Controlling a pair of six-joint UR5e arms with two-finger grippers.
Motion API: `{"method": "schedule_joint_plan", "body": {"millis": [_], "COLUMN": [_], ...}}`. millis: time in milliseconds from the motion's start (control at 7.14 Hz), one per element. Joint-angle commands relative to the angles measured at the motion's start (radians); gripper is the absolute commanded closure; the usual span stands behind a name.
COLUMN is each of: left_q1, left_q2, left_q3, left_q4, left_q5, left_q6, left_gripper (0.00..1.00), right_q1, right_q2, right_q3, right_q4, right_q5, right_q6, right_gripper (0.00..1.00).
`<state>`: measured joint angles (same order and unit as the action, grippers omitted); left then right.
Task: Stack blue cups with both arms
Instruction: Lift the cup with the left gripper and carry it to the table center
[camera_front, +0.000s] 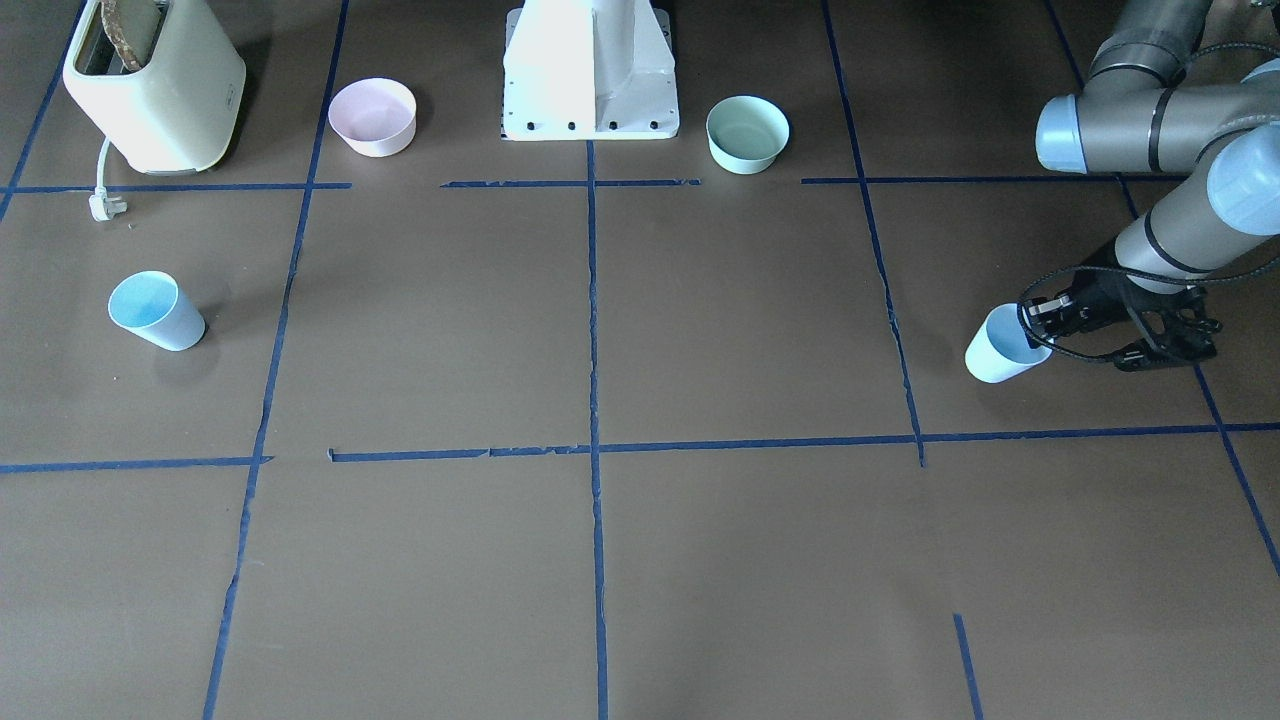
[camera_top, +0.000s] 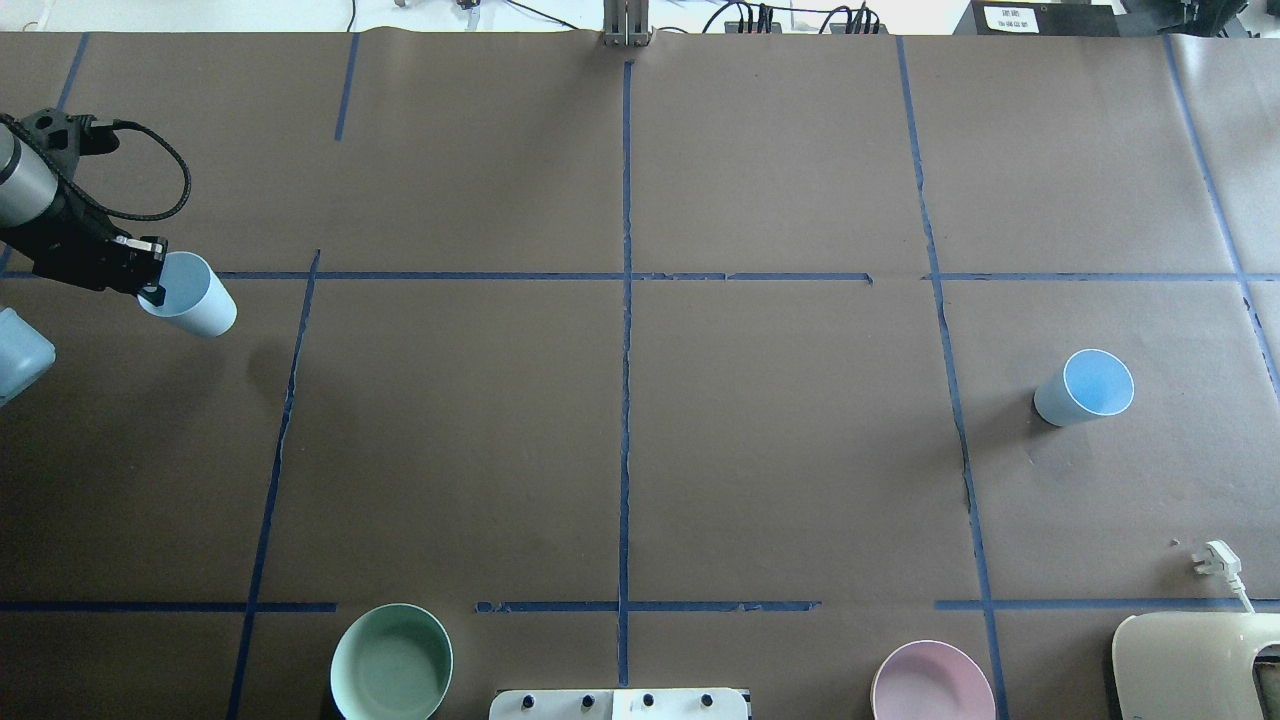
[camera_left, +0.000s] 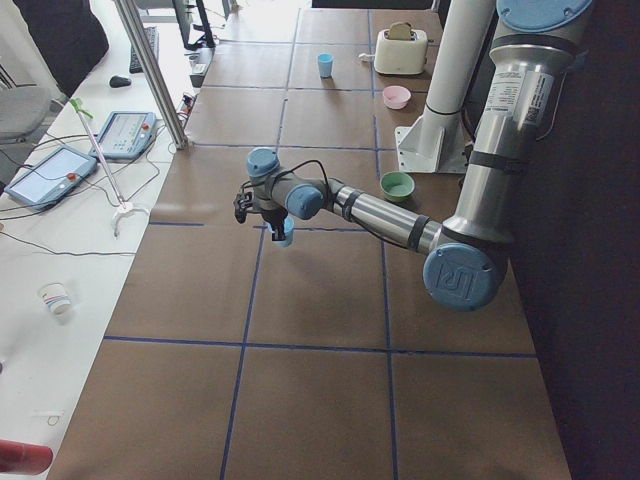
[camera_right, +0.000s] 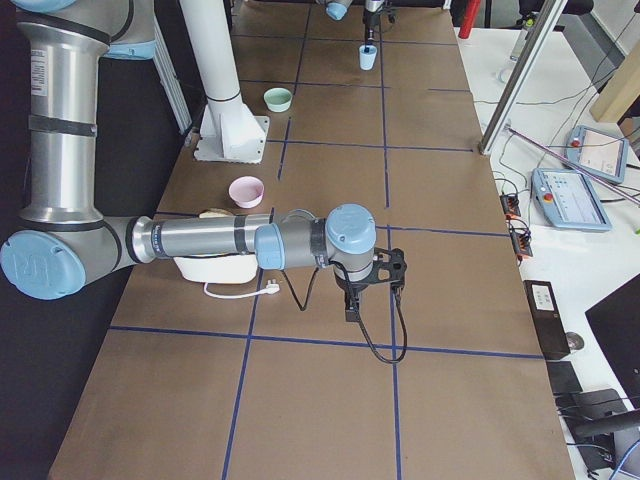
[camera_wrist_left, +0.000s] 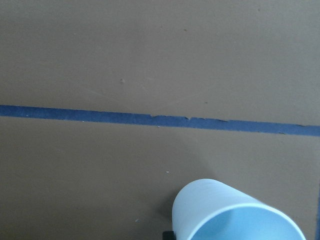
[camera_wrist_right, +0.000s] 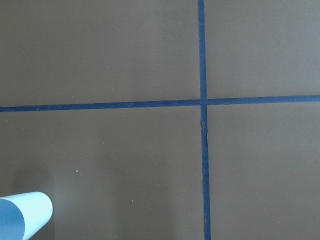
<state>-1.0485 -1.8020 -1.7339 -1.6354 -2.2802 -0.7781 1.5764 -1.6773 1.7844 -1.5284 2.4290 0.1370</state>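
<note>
Pale-blue tapered plastic cup (camera_front: 995, 360) hangs pinched at its rim in your left gripper (camera_front: 1036, 331), front view. Overhead, the matching cup (camera_top: 1085, 388) stands well apart; carry yours level, centre it, lower slowly. Right-end view: how wide the right gripper (camera_right: 373, 300) stands, you cannot tell.

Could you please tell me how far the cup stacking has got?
Nothing is stacked yet. In hand: the left hand grips the left cup by its rim. The right cup stands alone on the table, and the right hand is clear of it. Left to do: grasp that cup and nest the two.
</note>
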Motion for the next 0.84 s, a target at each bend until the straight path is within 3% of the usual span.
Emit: {"method": "schedule_joint_plan", "body": {"millis": [0, 280, 420, 700], "left_q1": [0.005, 0.138, 0.216, 0.358], "left_q2": [-0.182, -0.328, -0.421, -0.606], "left_q3": [-0.091, -0.069, -0.038, 0.092], "left_q4": [0.298, 0.307, 0.307, 0.302], "left_q5": [0.005, 0.017, 0.083, 0.154], "left_q6": [-0.004, -0.227, -0.342, -0.485], "left_gripper": [1.00, 1.00, 1.00, 1.00], "right_q1": [-0.001, 0.001, -0.001, -0.001], "right_q2": [-0.002, -0.007, -0.007, -0.006], "right_q3": [-0.002, 0.004, 0.004, 0.007], "right_q4": [0.001, 0.001, -0.001, 0.001], "right_q5": [-0.002, -0.001, 0.001, 0.002], "right_q6": [-0.001, -0.001, -0.001, -0.001], "right_gripper": [0.00, 0.00, 0.00, 0.00]}}
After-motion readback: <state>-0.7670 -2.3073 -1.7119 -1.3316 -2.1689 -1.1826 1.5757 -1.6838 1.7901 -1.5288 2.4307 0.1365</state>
